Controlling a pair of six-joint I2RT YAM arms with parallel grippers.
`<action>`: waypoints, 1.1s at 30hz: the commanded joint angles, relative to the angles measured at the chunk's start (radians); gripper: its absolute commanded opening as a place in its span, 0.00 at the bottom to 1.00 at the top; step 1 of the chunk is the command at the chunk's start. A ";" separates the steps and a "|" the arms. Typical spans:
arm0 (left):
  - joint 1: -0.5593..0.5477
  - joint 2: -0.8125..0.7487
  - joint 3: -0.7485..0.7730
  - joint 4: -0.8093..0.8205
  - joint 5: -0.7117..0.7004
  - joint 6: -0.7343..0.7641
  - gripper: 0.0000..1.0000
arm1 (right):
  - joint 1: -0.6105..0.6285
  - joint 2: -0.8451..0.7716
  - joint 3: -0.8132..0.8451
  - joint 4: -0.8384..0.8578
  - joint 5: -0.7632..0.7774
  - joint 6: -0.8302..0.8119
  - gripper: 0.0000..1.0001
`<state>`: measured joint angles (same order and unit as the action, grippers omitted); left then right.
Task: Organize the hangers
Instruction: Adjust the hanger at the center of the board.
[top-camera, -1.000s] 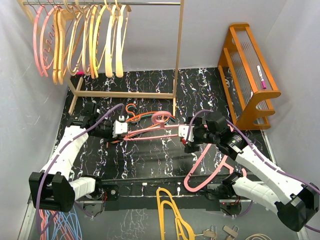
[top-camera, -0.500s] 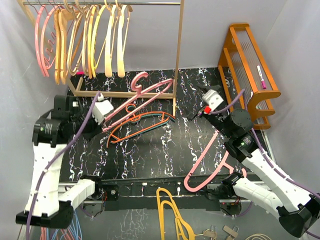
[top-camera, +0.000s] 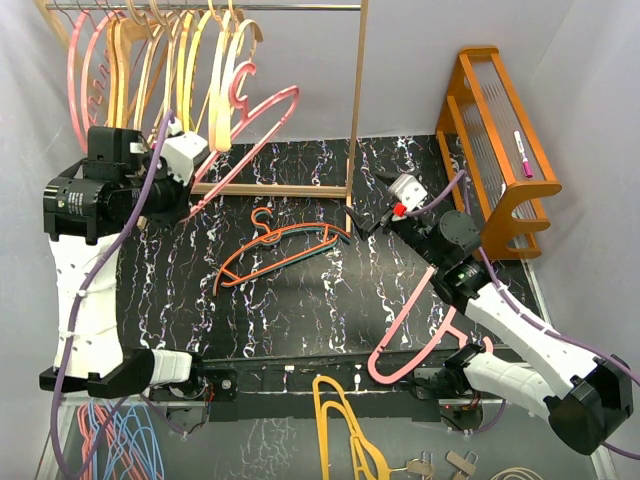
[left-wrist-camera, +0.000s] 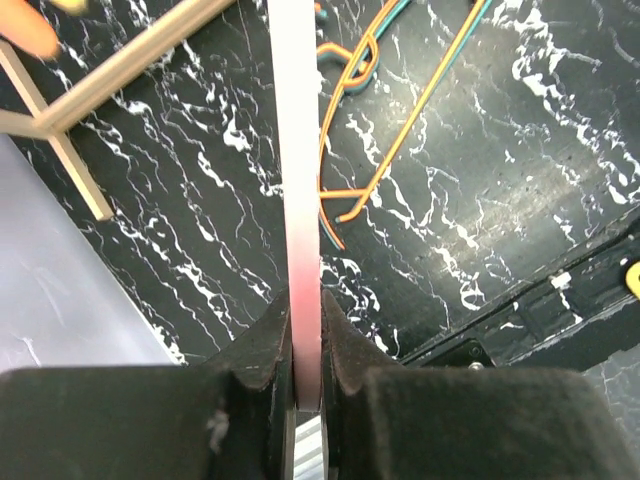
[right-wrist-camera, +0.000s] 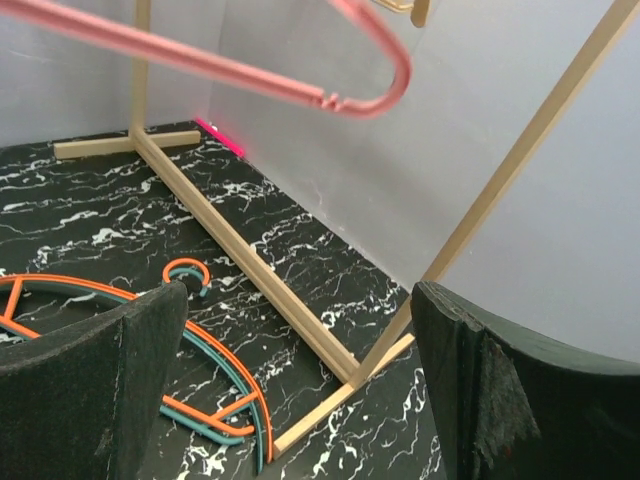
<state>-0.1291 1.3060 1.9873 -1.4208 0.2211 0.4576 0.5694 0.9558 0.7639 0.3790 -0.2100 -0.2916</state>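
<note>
a pink hanger (top-camera: 262, 118) is pinched tight in the left gripper (left-wrist-camera: 305, 335) and held up near the hangers (top-camera: 150, 80) hung on the rack (top-camera: 358, 100). the right gripper (right-wrist-camera: 300, 370) is spread wide, nothing held. orange and teal hangers (top-camera: 285, 250) are laid on the mat (top-camera: 300, 305).

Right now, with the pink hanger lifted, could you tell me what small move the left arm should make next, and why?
Probably raise the left hand a little, to bring the hook over the rail. It is shut on the pink hanger, whose hook sits below the rail, which is bare toward the right.
</note>
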 joint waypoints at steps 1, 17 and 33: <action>-0.015 0.020 0.142 -0.014 0.057 -0.061 0.00 | -0.002 -0.021 -0.026 0.121 0.051 -0.006 0.98; -0.024 -0.069 -0.132 -0.012 0.366 -0.237 0.00 | -0.002 0.205 0.081 0.244 -0.082 0.091 0.98; -0.026 -0.002 0.114 0.080 0.411 -0.431 0.00 | -0.001 0.331 0.143 0.367 -0.224 0.201 0.98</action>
<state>-0.1528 1.2495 2.0254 -1.4021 0.5812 0.1081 0.5690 1.3041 0.9234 0.6270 -0.3820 -0.1501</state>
